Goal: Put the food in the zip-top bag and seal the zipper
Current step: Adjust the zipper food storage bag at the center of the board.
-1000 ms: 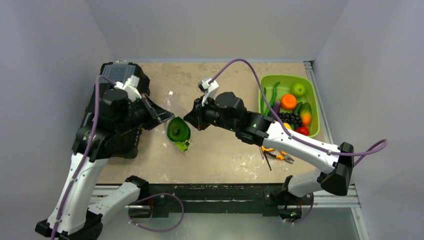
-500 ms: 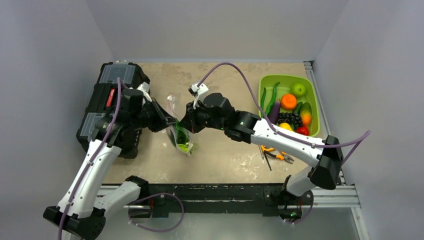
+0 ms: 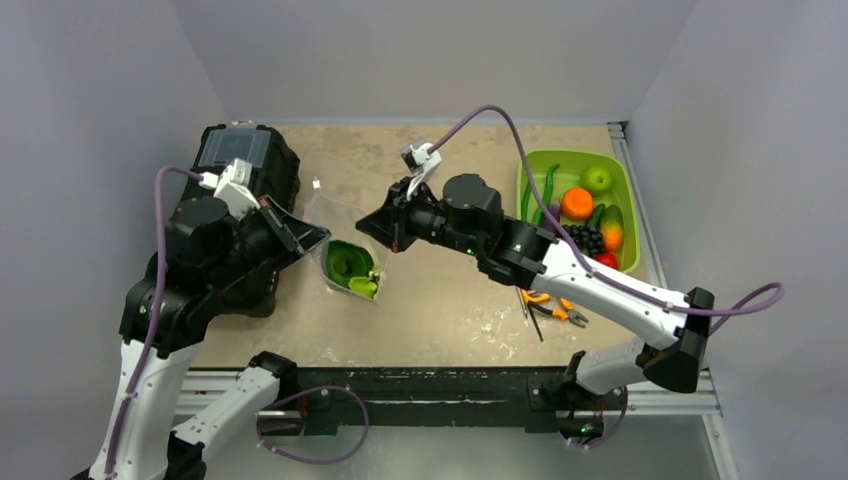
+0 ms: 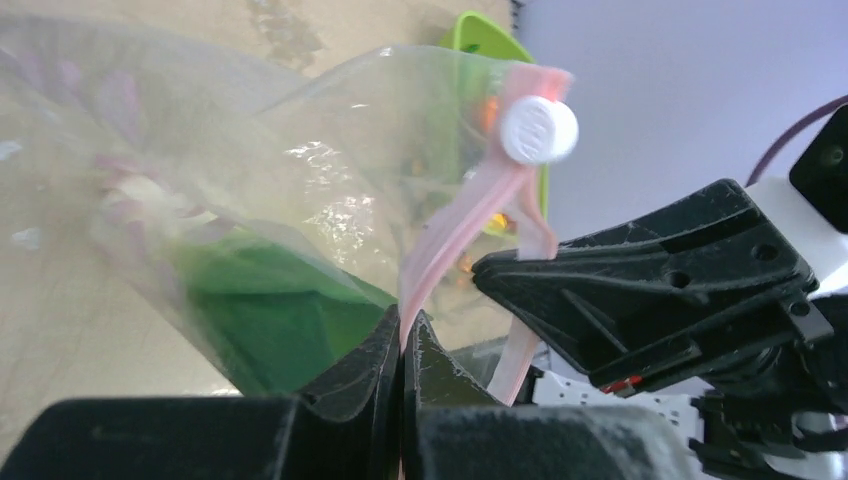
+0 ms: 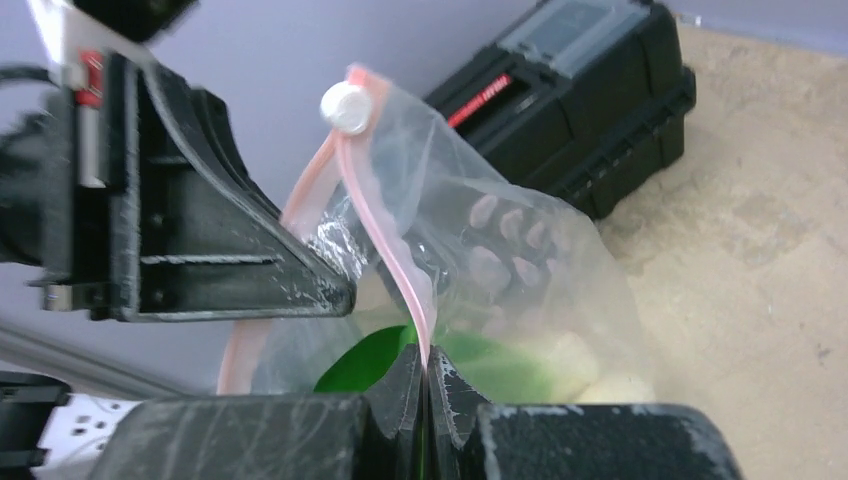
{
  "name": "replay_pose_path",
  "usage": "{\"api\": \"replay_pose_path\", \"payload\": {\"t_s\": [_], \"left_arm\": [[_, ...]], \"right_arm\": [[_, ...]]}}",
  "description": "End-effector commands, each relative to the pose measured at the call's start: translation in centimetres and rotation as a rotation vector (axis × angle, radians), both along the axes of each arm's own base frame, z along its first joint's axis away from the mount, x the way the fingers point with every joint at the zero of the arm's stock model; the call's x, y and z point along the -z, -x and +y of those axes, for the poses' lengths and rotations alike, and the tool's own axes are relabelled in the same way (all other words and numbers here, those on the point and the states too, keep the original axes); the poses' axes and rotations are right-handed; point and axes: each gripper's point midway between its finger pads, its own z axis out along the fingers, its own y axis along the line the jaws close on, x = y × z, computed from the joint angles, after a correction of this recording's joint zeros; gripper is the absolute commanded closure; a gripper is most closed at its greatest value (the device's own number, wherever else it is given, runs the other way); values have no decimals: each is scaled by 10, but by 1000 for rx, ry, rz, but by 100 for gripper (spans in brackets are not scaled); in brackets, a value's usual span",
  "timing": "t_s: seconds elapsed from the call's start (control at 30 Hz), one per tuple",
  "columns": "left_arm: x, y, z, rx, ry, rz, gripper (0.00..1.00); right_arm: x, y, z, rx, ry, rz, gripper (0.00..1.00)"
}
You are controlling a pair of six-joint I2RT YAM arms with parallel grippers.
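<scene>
The clear zip-top bag [image 3: 345, 240] hangs between my two grippers above the table, its mouth held apart. Green leafy food [image 3: 350, 266] sits inside it, seen also in the left wrist view [image 4: 270, 320] and the right wrist view [image 5: 380, 362]. My left gripper [image 3: 315, 238] is shut on one side of the pink zipper strip [image 4: 455, 235]. My right gripper [image 3: 372, 232] is shut on the other side of the strip [image 5: 395, 255]. The white slider [image 4: 538, 130] sits at the far end of the strip, also visible in the right wrist view [image 5: 346, 106].
A black toolbox [image 3: 245, 165] stands at the back left under my left arm. A lime-green bin [image 3: 632, 215] of toy fruits and vegetables is at the right. Orange-handled pliers [image 3: 555, 306] lie on the table under my right arm.
Both grippers have spread apart with the bag, so its mouth is wider than half a second ago. The left gripper has moved only a little.
</scene>
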Motion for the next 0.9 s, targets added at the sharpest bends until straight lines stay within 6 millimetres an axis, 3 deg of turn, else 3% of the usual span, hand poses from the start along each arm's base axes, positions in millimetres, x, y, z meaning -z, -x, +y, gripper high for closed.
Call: {"api": "replay_pose_path", "payload": {"t_s": [0.0,0.1,0.23,0.4,0.47,0.53,0.67,0.77,0.87], "left_arm": [[5,-13,21,-77,-138,-19,100],[-16,-10,36,-114,-215,-68,100],[-33,-8,39,-111,-232,-104,100],[-22,-19,26,-66,-221,-68,100],[-3,-33,16,-32,-228,-20,100],[31,-48,1,23,-234,62,100],[74,-66,-31,167,-199,183,100],[75,-81,-45,210,-175,171,100],[68,-95,-55,257,-176,141,100]], "right_arm": [[32,-1,24,-47,17,63,100],[29,9,34,-121,-20,86,100],[13,19,40,-182,-83,89,100],[11,32,40,-257,-152,154,100],[28,26,36,-240,-140,189,100],[57,13,27,-197,-107,252,100],[118,-14,-6,-94,-46,373,100],[141,-31,-31,24,30,369,100],[139,-36,-43,73,85,329,93]]}}
